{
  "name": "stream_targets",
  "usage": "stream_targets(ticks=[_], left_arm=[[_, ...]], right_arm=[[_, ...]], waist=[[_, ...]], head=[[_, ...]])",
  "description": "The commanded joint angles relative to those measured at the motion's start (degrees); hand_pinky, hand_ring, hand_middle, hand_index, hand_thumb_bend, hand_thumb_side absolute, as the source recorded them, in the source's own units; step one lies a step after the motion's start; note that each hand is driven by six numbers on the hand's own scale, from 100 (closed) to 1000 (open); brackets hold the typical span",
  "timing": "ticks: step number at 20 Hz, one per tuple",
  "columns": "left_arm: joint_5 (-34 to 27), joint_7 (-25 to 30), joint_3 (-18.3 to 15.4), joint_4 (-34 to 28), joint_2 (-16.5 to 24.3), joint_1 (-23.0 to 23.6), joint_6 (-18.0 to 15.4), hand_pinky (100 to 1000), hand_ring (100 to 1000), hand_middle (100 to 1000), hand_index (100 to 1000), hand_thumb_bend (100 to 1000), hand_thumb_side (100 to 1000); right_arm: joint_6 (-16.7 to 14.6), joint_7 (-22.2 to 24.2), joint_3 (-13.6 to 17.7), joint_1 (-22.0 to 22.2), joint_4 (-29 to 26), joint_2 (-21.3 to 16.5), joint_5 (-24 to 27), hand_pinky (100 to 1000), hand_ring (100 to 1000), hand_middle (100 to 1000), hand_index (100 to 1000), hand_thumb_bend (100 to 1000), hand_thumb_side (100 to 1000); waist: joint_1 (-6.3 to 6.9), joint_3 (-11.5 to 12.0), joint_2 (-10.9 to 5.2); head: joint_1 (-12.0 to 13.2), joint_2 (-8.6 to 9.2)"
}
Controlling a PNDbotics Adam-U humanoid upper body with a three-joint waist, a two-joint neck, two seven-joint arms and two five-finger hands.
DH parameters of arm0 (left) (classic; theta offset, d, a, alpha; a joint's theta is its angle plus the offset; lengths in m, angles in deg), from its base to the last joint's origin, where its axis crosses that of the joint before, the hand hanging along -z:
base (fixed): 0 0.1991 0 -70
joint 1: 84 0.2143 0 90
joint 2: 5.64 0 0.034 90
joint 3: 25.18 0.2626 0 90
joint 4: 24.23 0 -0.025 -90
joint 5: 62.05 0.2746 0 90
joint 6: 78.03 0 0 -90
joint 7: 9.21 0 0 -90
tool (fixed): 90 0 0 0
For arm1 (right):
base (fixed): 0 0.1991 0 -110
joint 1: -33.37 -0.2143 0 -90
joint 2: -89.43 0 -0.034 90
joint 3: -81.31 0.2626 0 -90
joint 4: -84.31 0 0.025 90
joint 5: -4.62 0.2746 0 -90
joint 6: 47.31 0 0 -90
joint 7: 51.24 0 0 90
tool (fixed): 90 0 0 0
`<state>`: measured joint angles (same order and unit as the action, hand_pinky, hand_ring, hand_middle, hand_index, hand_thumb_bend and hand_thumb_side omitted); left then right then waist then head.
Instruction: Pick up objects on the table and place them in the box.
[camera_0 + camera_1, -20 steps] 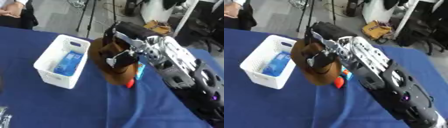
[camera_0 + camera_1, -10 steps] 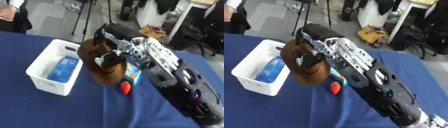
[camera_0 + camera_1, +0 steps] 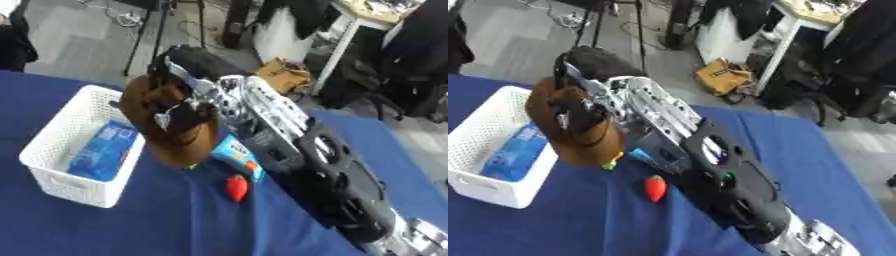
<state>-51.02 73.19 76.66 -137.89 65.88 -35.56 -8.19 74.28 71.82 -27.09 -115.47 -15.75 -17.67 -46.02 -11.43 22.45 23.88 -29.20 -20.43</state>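
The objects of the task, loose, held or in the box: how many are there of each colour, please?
Brown: 1, the brown object held by the right hand
Blue: 2, the blue packet in the white box, the blue pack
Red: 1, the red item
Green and yellow: 1, the item partly hidden by the brown object
Total: 5

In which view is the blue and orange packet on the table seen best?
The left eye view: the blue and orange packet lies mostly exposed beside the red strawberry-like object. In the right eye view the right hand and its arm hide all but a blue corner.
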Motion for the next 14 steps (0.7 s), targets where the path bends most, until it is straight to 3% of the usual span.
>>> stream_targets(ticks=[1,5,9,14], left_arm=[[-0.38,0.37,0.29,-0.93,0.32,-1.40,-0.03,1000,847,776,766,100,1000],[-0.48,0.66,0.41,-0.93,-0.04,-2.06,-0.04,1000,846,775,767,100,1000],[-0.24,0.97,0.49,-0.93,-0.60,-3.35,-0.04,1000,839,774,767,100,1000],[0.08,0.63,0.05,-0.93,0.15,-4.44,0.51,1000,837,774,767,100,1000]], right_arm=[[0.24,-2.25,1.20,-1.60,0.77,-2.09,0.96,215,532,508,600,122,203],[-0.43,-5.28,1.37,-2.11,2.38,-2.61,2.20,213,527,507,598,126,200],[-1.07,-8.08,2.31,-3.12,4.13,-3.82,3.95,234,515,501,600,100,178],[-1.79,-11.42,3.19,-3.70,5.84,-4.95,6.12,252,507,495,600,100,167]], waist=[[0.37,0.65,-0.82],[0.15,1.99,-0.54],[-0.51,5.51,-0.32],[-1.00,8.10,0.12]], head=[[-1.38,0.18],[-2.80,-0.49],[-7.38,-2.08],[-10.52,-1.92]])
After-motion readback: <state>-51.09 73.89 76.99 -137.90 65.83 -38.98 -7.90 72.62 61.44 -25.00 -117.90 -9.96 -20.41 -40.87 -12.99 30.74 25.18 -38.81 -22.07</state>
